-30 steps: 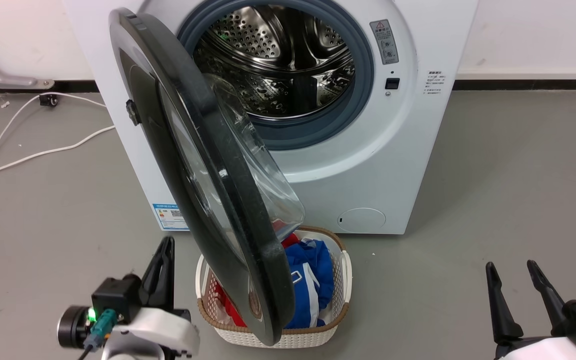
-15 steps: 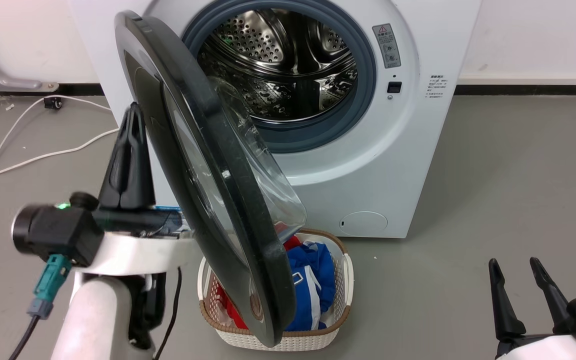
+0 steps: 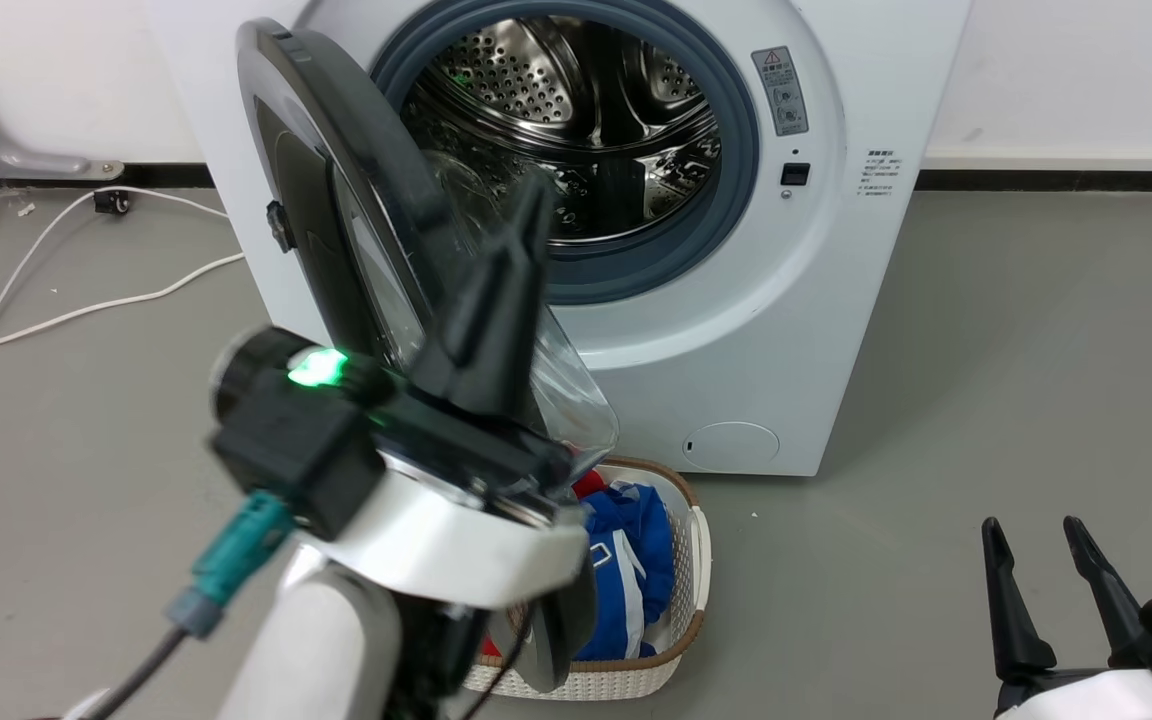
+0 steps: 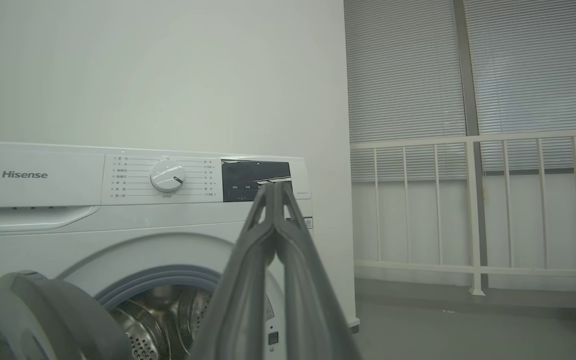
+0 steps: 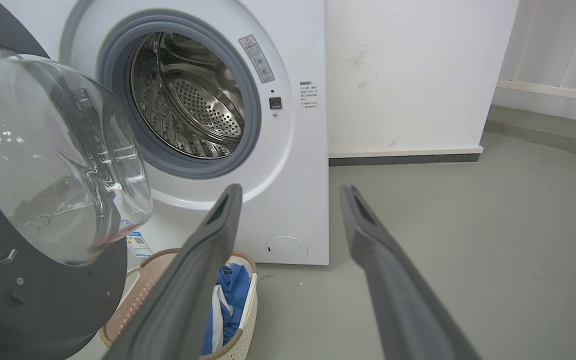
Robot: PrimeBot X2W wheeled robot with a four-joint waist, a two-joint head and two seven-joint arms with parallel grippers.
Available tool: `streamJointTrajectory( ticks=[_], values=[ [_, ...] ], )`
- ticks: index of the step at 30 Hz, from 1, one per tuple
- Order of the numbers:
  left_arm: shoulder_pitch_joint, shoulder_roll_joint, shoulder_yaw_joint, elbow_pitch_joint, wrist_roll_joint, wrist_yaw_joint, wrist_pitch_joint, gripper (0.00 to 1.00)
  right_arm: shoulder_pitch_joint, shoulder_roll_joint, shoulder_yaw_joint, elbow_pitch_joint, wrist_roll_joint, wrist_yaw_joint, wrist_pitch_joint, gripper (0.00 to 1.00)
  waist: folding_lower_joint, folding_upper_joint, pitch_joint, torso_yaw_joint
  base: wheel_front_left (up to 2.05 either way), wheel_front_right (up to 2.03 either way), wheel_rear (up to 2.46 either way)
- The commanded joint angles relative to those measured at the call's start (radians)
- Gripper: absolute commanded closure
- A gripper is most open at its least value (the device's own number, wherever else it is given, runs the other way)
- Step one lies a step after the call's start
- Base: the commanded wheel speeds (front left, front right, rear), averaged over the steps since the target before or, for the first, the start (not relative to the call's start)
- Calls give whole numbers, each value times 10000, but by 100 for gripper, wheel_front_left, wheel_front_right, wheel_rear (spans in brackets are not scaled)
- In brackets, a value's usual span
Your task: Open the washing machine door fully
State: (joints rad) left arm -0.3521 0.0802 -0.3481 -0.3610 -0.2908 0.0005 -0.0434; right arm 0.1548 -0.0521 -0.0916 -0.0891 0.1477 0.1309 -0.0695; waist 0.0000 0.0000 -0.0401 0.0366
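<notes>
The washing machine door (image 3: pixel 336 130), glossy black with a bulging clear glass bowl, stands partly open, hinged at the machine's left and swung out toward me. My left gripper (image 3: pixel 534 195) is raised in front of the door's inner side, its fingers shut together with nothing between them, pointing upward, toward the display above the drum opening. In the left wrist view the left gripper (image 4: pixel 274 186) sits above and right of the door (image 4: pixel 53 320); I cannot tell whether it touches. My right gripper (image 3: pixel 1031 528) rests open low at the right, apart from the door (image 5: pixel 43 300), and the right gripper (image 5: pixel 290 190) holds nothing.
A white laundry basket (image 3: pixel 684 565) with blue and red clothes (image 3: pixel 626 550) sits on the floor under the door. White cables (image 3: pixel 86 310) trail across the floor at the left. A white railing (image 4: pixel 468 210) stands to the machine's right. Grey floor stretches to the right.
My left arm has risen from the lower left and swung rightward across the door's edge to its inner side. The door and the right gripper look unchanged.
</notes>
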Motion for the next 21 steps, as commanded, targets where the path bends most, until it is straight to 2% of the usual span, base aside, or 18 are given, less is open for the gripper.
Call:
streamJointTrajectory(
  ticks=[1,6,14,21],
  values=[
    [553,-67,-890,-126,-224,-191,681,100,-94,25,-127,94,-2,-2,-57,0,0,0,-20,59,0,0,0],
    [1154,-83,-1895,-118,-453,-426,1310,100,-44,25,-229,128,-15,-1,-61,0,0,0,-16,169,0,0,0],
    [2479,256,-3341,228,-816,-671,2309,100,0,24,-274,112,10,-2,22,0,0,0,32,315,0,0,0],
    [3059,645,-3344,1440,-656,-432,2171,100,-16,24,-280,99,1,-2,63,0,0,0,68,353,0,0,0]
  ],
)
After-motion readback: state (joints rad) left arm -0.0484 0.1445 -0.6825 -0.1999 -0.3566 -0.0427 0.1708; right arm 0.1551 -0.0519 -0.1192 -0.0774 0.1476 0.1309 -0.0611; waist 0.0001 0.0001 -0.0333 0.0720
